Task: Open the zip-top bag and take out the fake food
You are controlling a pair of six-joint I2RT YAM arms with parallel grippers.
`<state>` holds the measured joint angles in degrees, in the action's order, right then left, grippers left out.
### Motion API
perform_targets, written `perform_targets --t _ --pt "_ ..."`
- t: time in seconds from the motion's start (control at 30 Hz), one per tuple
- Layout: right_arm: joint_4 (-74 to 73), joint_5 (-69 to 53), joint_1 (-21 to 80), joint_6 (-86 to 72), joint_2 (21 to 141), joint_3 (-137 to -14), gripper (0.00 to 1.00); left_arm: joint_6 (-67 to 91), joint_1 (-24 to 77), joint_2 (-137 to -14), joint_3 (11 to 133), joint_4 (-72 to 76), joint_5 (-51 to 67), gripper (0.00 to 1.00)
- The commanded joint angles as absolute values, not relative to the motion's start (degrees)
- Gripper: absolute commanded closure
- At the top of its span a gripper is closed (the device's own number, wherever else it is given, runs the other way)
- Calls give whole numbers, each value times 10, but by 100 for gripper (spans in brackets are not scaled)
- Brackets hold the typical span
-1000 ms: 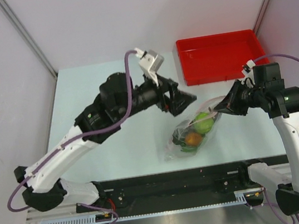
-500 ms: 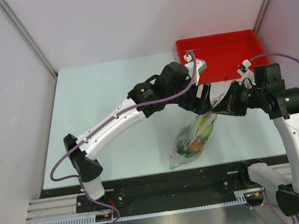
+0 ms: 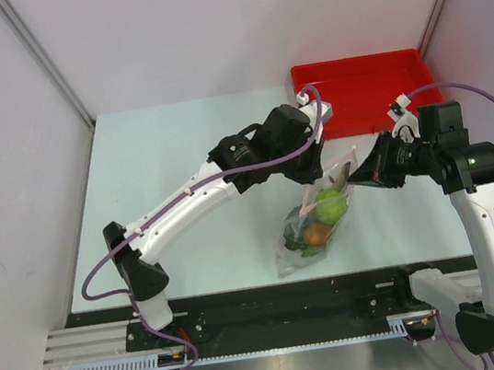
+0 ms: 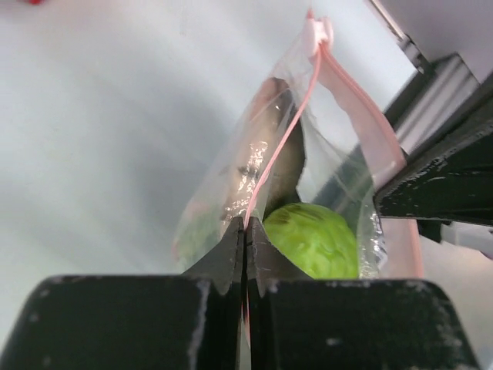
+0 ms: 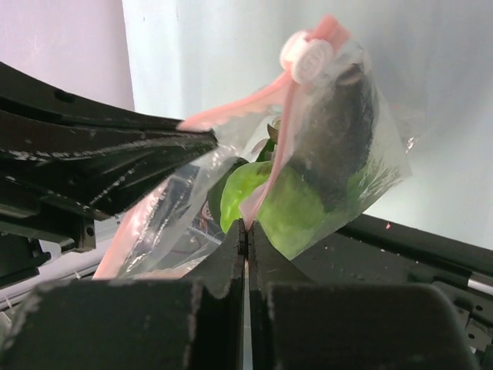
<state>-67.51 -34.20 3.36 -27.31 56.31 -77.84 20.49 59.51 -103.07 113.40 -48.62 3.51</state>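
Note:
The zip-top bag (image 3: 314, 226) hangs over the table between both grippers, its lower end resting on the surface. My left gripper (image 3: 329, 175) (image 4: 245, 225) is shut on one lip of the pink zip strip (image 4: 286, 123). My right gripper (image 3: 358, 178) (image 5: 246, 225) is shut on the opposite lip. The mouth gapes a little between them, with the white slider (image 5: 306, 54) at its far end. The fake food is inside: a light green fruit (image 3: 329, 206) (image 4: 316, 239), an orange fruit (image 3: 317, 230), a grey fish (image 5: 335, 146) and a leafy green piece low in the bag.
A red tray (image 3: 364, 93) stands at the back right of the table, just behind both grippers. The black base rail (image 3: 293, 304) runs along the near edge. Grey walls close in on the left and right.
My left arm swung in from the left to the bag's mouth, and its gripper went from open to shut on the zip strip. The right gripper kept hold of its lip.

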Motion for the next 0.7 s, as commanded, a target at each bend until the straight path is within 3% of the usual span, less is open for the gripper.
perform_targets --t 0.0,0.27,0.43,0.67 --pt "-631 -352 45 -258 584 -792 100 200 577 -963 1150 -483 -45 100" --pt "-606 -322 92 -272 668 -852 100 227 573 -924 1141 -447 -98 100" --pt "-671 -267 98 -235 735 -956 98 231 573 -924 1129 -400 -105 100" --pt "-785 -154 98 -207 791 -1046 65 233 571 -980 1146 -359 -65 100"
